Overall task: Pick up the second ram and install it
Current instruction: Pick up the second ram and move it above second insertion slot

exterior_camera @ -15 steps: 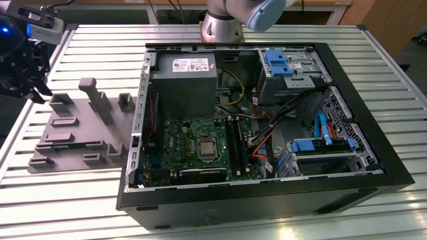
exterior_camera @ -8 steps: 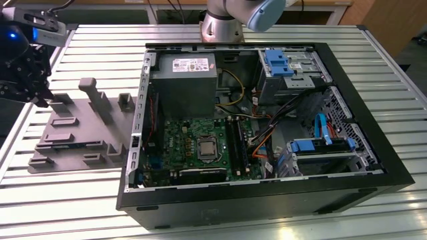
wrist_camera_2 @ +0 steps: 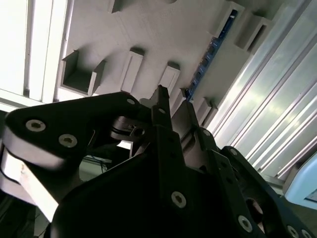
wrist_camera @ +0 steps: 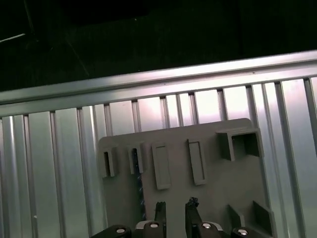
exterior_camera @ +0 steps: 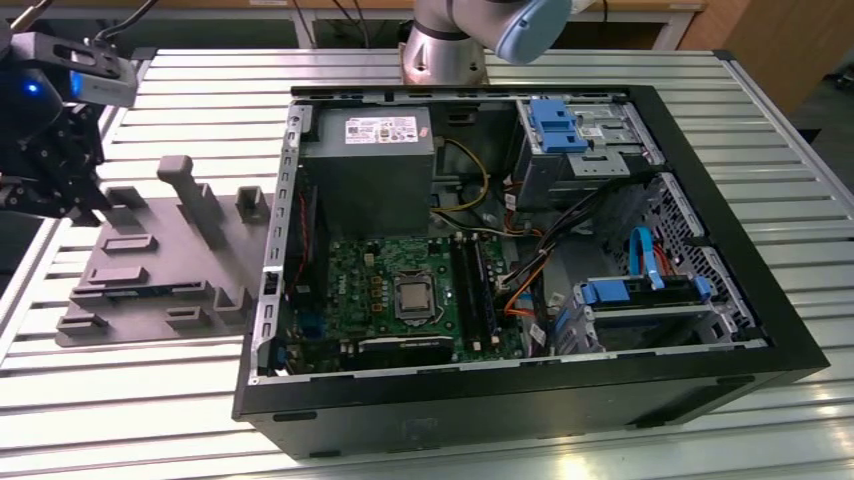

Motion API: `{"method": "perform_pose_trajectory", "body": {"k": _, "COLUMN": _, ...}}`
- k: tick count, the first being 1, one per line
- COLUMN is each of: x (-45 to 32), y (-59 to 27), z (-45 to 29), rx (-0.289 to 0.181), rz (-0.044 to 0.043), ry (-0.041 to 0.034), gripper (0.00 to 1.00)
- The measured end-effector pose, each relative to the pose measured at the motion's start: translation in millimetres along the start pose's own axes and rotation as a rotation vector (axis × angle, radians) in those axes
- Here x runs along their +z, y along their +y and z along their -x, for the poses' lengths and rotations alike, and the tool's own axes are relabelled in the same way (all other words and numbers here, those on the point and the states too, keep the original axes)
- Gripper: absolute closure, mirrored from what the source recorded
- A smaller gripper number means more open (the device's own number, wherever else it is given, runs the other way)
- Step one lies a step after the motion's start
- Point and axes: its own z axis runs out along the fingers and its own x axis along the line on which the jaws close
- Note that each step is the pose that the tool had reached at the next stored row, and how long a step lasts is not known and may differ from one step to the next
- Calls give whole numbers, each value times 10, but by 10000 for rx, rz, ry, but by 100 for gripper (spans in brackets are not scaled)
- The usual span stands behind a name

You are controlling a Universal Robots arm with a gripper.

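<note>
The second ram (wrist_camera: 138, 184) is a slim dark stick with blue-green marks. It lies on edge in a groove of the grey moulded holder (wrist_camera: 218, 183), and in the second wrist view the ram (wrist_camera_2: 210, 57) runs between two holder blocks. My gripper (wrist_camera: 176, 206) hovers over the holder just beside the stick, open, with nothing between its fingertips (wrist_camera: 160, 207). In the exterior view the gripper (exterior_camera: 80, 200) hangs over the far end of the holder (exterior_camera: 147, 255), at that view's left. The motherboard's long black slots (exterior_camera: 470, 290) sit inside the open computer case (exterior_camera: 747, 300).
The case stands on a slatted metal table (exterior_camera: 200, 80), to the exterior view's right of the holder. It contains a grey power supply (exterior_camera: 367, 170), blue drive brackets (exterior_camera: 561, 125) and loose cables (exterior_camera: 527, 290). One tall post rises from the holder.
</note>
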Motion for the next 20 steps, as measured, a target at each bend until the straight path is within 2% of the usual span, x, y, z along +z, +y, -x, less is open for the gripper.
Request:
{"method": "perform_pose_trajectory", "body": {"k": 5, "x": 52, "y": -4, "z": -21, "rx": -410, "rz": -2, "ry": 12, "gripper": 70}}
{"method": "perform_pose_trajectory", "body": {"k": 11, "x": 98, "y": 34, "z": -128, "rx": -450, "rz": -19, "ry": 8, "gripper": 70}}
{"method": "perform_pose_trajectory", "body": {"k": 16, "x": 137, "y": 32, "z": -139, "rx": -949, "rz": -28, "ry": 20, "gripper": 70}}
{"method": "perform_pose_trajectory", "body": {"k": 19, "x": 157, "y": 31, "z": -142, "rx": -1247, "rz": -73, "ry": 22, "gripper": 69}}
{"method": "perform_pose_trajectory", "body": {"k": 20, "x": 167, "y": 30, "z": -142, "rx": -1329, "rz": -83, "ry": 23, "gripper": 63}}
